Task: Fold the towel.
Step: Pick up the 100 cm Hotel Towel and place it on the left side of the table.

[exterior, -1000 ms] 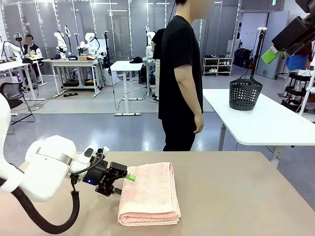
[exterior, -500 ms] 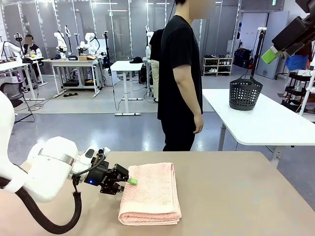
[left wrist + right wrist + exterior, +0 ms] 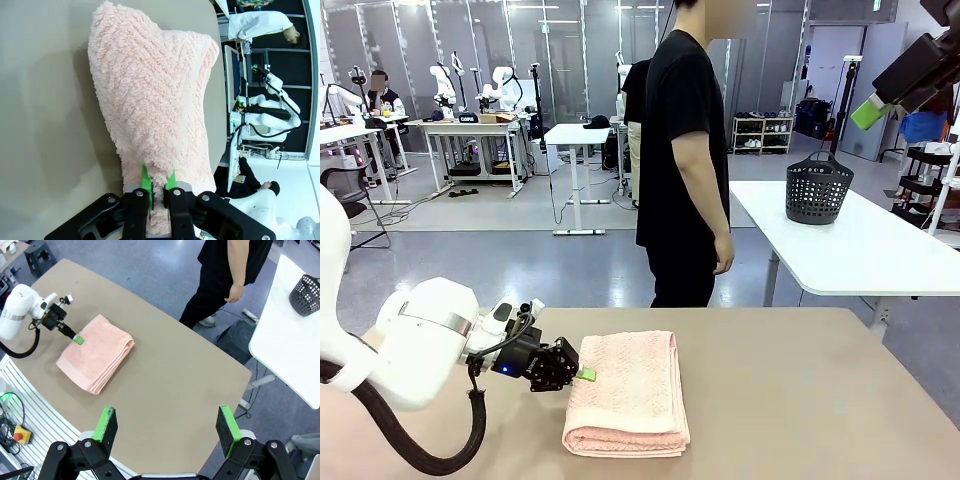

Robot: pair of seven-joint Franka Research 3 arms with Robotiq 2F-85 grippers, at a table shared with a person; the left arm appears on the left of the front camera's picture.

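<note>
The pale pink towel (image 3: 628,395) lies folded in several layers on the tan table (image 3: 800,400), its thick fold toward the front edge. At the towel's left edge my left gripper (image 3: 585,375) lies low and level. In the left wrist view the towel (image 3: 155,100) stretches away from the left gripper (image 3: 158,185), whose green pads are shut on a pinch of the terry edge. My right gripper (image 3: 167,427) hangs high above the table with its jaws wide open and nothing between them. From there the towel (image 3: 95,360) and the left gripper (image 3: 78,340) lie far below.
A person in black (image 3: 685,170) stands at the table's far side, hands down. Behind on the right a white table (image 3: 880,250) bears a black basket (image 3: 818,190). Bare tabletop lies to the right of the towel.
My left gripper has slid right onto the towel's left edge and its jaws have closed on the cloth. The right gripper has not moved.
</note>
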